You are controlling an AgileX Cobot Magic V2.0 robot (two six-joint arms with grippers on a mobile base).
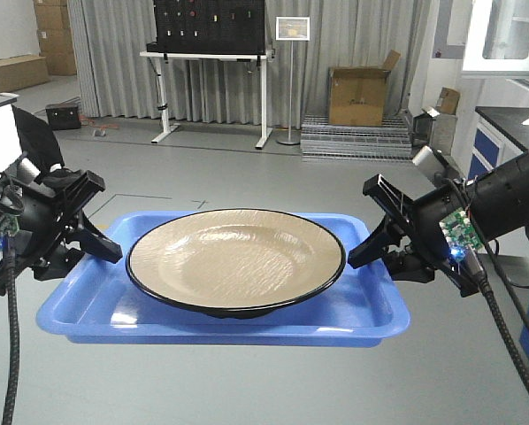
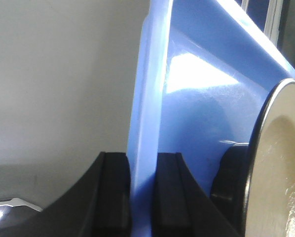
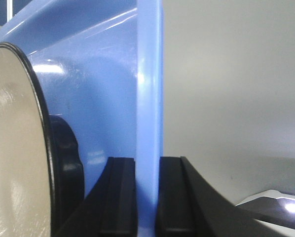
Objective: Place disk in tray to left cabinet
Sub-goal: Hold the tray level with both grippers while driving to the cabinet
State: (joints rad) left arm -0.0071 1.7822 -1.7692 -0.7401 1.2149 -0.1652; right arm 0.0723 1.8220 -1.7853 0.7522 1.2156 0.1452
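- two-armed carry: the left gripper (image 1: 103, 245) and the right gripper (image 1: 368, 251) hold the blue tray (image 1: 220, 335) by its two short ends, with grey floor (image 1: 247, 168) behind it and no table showing under it.
- the disk (image 1: 236, 258), beige with a thin black rim, sits flat in the middle of the tray and fills most of its width; its edge comes near both end walls.
- left wrist view: the tray's raised lip (image 2: 145, 113) runs down between the two black fingers (image 2: 113, 197), which pinch it from either side, with the disk's rim (image 2: 256, 163) just inside.
- right wrist view: the same grip in mirror, with the lip (image 3: 148, 98) clamped between black fingers (image 3: 169, 197) and the disk (image 3: 14, 148) close beside them.
- step in hand, as judged: the disk is already in the tray and the loaded tray is gripped, so what remains is taking it to the left cabinet and setting it on a shelf.
- a pale glass-doored cabinet (image 1: 510, 35) shows at the far upper right; whether it is the one the task names cannot be told from here.
- the next move calls for both arms to travel together at one height, keeping the tray level so the glossy disk does not slide toward a wall.
- risk, as judged: each grip bites only a thin lip, so any pull apart or twist between the arms could slip an end free.
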